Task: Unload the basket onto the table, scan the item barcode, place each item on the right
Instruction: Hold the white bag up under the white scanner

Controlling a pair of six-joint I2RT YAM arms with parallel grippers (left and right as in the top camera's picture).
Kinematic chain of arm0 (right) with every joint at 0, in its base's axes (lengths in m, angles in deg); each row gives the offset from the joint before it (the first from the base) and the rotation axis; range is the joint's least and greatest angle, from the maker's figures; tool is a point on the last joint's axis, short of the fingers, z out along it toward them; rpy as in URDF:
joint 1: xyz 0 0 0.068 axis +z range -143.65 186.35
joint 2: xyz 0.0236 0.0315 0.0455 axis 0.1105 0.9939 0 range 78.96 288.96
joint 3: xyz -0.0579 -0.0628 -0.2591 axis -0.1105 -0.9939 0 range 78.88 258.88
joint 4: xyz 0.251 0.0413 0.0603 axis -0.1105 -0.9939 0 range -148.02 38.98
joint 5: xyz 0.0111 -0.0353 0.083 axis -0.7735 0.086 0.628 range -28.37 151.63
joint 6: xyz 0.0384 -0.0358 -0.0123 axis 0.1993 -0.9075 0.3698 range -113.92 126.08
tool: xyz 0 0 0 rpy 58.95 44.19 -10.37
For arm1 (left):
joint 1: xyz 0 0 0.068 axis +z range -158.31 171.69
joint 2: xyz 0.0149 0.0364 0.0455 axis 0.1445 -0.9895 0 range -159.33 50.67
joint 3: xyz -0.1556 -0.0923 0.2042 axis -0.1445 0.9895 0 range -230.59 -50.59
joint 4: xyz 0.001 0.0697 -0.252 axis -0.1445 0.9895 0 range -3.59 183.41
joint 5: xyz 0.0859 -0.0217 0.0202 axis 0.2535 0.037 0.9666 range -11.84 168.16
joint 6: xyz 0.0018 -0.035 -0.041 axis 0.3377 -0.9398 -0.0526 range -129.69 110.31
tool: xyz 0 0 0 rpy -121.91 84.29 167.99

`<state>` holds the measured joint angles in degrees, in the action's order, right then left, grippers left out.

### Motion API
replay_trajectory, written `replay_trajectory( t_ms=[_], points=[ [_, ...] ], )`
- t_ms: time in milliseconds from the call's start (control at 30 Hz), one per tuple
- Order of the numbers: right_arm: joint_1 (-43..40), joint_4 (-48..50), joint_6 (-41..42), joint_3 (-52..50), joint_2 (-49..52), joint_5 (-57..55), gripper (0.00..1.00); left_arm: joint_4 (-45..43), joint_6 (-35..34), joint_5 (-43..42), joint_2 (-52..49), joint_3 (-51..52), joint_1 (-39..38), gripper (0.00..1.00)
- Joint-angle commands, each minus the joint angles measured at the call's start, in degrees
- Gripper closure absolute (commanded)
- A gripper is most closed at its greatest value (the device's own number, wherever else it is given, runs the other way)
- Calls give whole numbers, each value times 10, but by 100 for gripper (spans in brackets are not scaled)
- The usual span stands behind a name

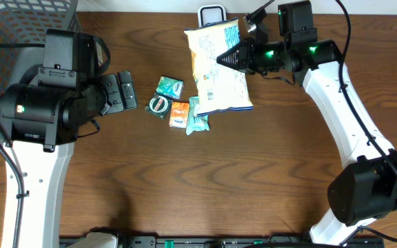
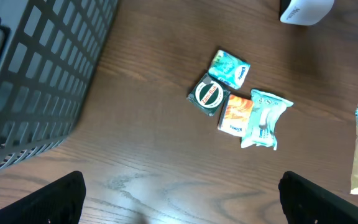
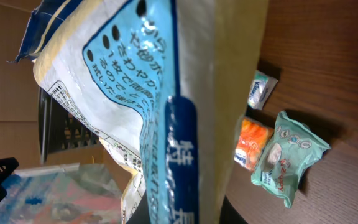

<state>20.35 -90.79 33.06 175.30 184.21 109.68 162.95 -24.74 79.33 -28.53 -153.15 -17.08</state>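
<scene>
The item is a large snack bag (image 1: 216,65), white and yellow with blue print, held up over the table's far middle. My right gripper (image 1: 229,58) is shut on its right edge. In the right wrist view the bag (image 3: 166,93) fills the middle of the frame and hides the fingers. Just beyond the bag's top edge stands a white scanner (image 1: 212,14), partly covered by it. Off to the left, my left gripper (image 1: 126,91) hangs open with only bare wood between its fingers (image 2: 61,199).
Small packets lie in a cluster mid-table: a teal one (image 2: 230,68), a square green one (image 2: 209,95), an orange one (image 2: 235,114) and a mint-green one (image 2: 266,118). A grey plastic basket (image 1: 19,27) stands at the far left corner.
</scene>
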Motion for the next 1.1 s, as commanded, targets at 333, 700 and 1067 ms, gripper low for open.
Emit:
replay_trajectory(
  t_ms=[333, 700, 1067],
  points=[
    [-3, -3, -3, 3, -10, 7, 99, 2, -3, -4, 1, 3, 2, 2],
    [1, -34, -10, 3, -10, -119, 99, 2, -3, -4, 1, 3, 2, 2],
    [79, -109, -70, 1, 9, -840, 99, 2, -3, -4, 1, 3, 2, 2]
  ],
)
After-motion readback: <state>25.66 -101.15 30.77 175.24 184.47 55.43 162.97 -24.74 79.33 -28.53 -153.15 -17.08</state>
